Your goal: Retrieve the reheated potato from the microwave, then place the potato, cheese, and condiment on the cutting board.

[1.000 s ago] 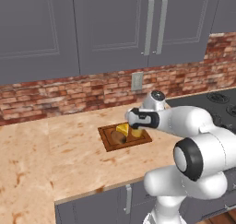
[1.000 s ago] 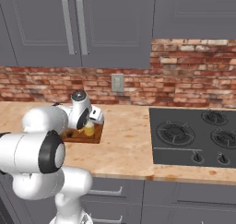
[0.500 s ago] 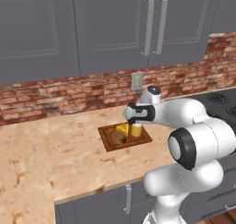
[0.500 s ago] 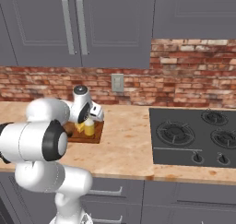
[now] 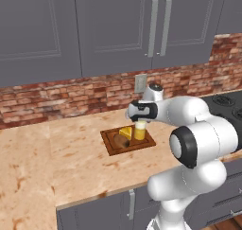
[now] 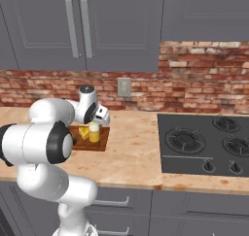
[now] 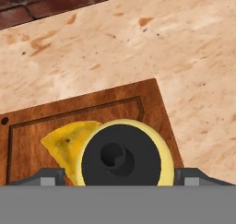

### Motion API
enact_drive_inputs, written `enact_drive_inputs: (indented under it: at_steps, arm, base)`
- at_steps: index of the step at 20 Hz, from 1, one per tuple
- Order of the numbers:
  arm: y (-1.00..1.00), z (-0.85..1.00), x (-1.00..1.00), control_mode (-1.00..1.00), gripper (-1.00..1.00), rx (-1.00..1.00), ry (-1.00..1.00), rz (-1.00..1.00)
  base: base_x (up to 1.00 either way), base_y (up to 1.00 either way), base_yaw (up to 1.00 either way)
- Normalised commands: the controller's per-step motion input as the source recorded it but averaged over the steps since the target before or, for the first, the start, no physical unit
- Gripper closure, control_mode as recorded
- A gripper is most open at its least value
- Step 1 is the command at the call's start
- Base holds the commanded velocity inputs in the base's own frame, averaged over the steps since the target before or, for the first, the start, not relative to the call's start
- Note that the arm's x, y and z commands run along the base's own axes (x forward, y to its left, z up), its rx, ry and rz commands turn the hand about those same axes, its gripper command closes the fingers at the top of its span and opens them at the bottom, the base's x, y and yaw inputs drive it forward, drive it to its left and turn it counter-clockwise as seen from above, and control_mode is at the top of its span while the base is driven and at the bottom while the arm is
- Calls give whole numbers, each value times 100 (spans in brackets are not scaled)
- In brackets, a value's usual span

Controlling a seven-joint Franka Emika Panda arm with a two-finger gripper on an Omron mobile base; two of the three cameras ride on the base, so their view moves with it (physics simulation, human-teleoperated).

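Three items are seen on the cutting board: potato, cheese and condiment. The gripper is held spread, its fingertips clear of the bottle's sides.

The scene was lit evenly and fairly brightly, with no single light source to be made out. Only soft, faint shadows were cast on the counter beneath the arm. No glare or hot spots were seen on the cabinet doors. The rendering was sharp throughout, though coarse and slightly pixelated; no motion blur or edge distortion was observed.
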Motion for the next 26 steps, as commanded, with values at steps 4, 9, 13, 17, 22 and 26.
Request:
enact_drive_inputs:
  at_steps: [4,9,13,17,22,26]
  arm:
    - [-7,-10,-18,-100,-100,0,3,0]
    - [-6,-3,-22,-100,-100,0,0,0]
    - [-3,0,-10,-100,-100,0,0,0]
    - [-3,0,-10,-100,-100,0,0,0]
    - [-4,0,-15,-100,-100,0,0,0]
    - [-6,2,-22,-100,-100,0,0,0]
  base:
    - [0,0,0]
    - [0,0,0]
    - [0,0,0]
    - [0,0,0]
    - [0,0,0]
    - [0,0,0]
